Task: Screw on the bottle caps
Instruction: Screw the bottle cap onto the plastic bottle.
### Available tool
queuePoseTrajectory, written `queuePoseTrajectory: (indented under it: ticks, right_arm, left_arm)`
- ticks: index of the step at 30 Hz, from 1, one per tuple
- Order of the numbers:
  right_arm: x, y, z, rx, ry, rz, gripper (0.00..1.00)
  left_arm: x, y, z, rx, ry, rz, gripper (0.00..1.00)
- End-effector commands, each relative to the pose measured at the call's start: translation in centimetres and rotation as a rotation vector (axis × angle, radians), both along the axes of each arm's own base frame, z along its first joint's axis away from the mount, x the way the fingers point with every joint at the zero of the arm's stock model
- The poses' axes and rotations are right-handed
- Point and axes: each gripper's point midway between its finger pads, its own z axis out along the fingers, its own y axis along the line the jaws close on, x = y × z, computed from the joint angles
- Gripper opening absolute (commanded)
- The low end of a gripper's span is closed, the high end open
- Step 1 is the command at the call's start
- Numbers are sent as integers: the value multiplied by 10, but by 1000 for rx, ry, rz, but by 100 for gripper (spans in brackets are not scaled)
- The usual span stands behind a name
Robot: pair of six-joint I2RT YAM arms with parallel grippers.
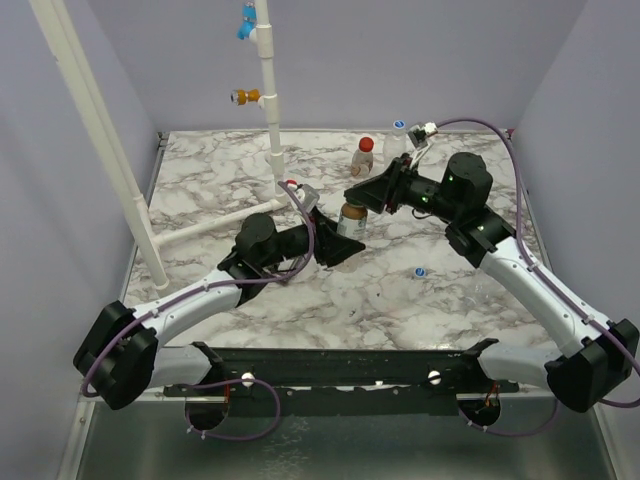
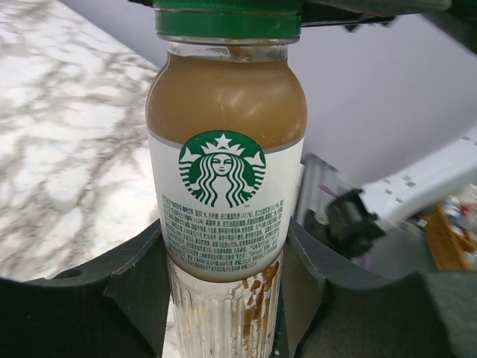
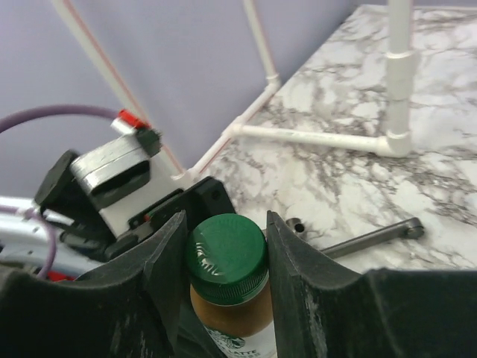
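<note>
A coffee bottle (image 1: 350, 220) with a white label is held upright in the air above mid-table. My left gripper (image 1: 335, 247) is shut on its ribbed base (image 2: 223, 313), one finger (image 2: 138, 276) on each side. The green cap (image 3: 226, 257) sits on the bottle's neck, and my right gripper (image 3: 223, 235) is shut on it from the side, its pads (image 3: 292, 261) pressing both sides of the cap. In the left wrist view the green cap (image 2: 227, 19) shows at the top edge. A second bottle with a red cap (image 1: 364, 156) stands behind. A white-and-blue cap (image 1: 420, 271) lies loose at the right.
A white pipe frame (image 1: 268, 100) with an orange fitting (image 1: 245, 97) and a blue fitting (image 1: 246, 24) rises at the back left. A clear bottle (image 1: 398, 140) with a blue-topped cap stands at the back. A dark metal rod (image 3: 373, 237) lies on the marble.
</note>
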Motion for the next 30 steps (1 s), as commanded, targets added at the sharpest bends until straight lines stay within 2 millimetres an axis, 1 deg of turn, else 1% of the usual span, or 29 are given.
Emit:
queuePoseTrajectory:
  ticks: [1, 4, 9, 13, 15, 16, 17, 18, 20, 21, 22, 23, 24, 25, 26, 27, 28, 29, 30]
  right_arm:
    - [12, 0, -33, -149, 121, -166, 7]
    - [22, -3, -43, -201, 171, -261, 4]
    - [35, -6, -55, -288, 236, -409, 2]
    - [44, -10, -61, -310, 282, -489, 1]
    - [47, -12, -62, -317, 291, -514, 1]
    - [48, -13, -60, -319, 288, -522, 3]
    - [49, -13, -59, -320, 286, -529, 9]
    - [50, -14, -57, -318, 277, -535, 21]
    - [51, -18, -47, -313, 245, -544, 50]
    - [51, -20, -39, -310, 219, -548, 68]
    - [52, -23, -33, -307, 200, -551, 79]
    - [54, -29, -25, -296, 182, -546, 87]
    - [55, -31, -17, -282, 163, -520, 91]
    - [56, -36, -10, -265, 145, -499, 94]
    - [54, -37, -2, -236, 119, -439, 96]
    - [54, -41, 5, -210, 90, -393, 97]
    - [49, -41, 8, -185, 73, -323, 98]
    - [47, -45, 13, -157, 49, -275, 99]
    - [43, -46, 13, -142, 32, -223, 100]
  left_arm:
    - [64, 24, -4, 130, -108, 455, 0]
    - [77, 31, -2, 192, -161, 615, 0]
    - [91, 38, 5, 268, -212, 796, 0]
    - [97, 34, 4, 324, -243, 850, 0]
    - [99, 32, 1, 344, -254, 841, 0]
    - [99, 30, -2, 356, -256, 833, 0]
    - [98, 29, -4, 362, -258, 820, 0]
    - [96, 26, -7, 370, -262, 799, 0]
    - [91, 22, -12, 387, -266, 746, 0]
    - [87, 20, -14, 390, -267, 712, 0]
    - [83, 16, -19, 394, -261, 650, 0]
    - [78, 14, -21, 384, -248, 599, 0]
    - [74, 13, -24, 375, -232, 552, 0]
    - [66, 10, -25, 359, -224, 475, 0]
    - [60, 8, -26, 348, -214, 417, 0]
    - [52, 6, -25, 329, -207, 354, 0]
    - [46, 6, -25, 312, -197, 301, 0]
    - [35, 3, -24, 290, -195, 221, 0]
    - [25, 2, -21, 258, -179, 148, 0]
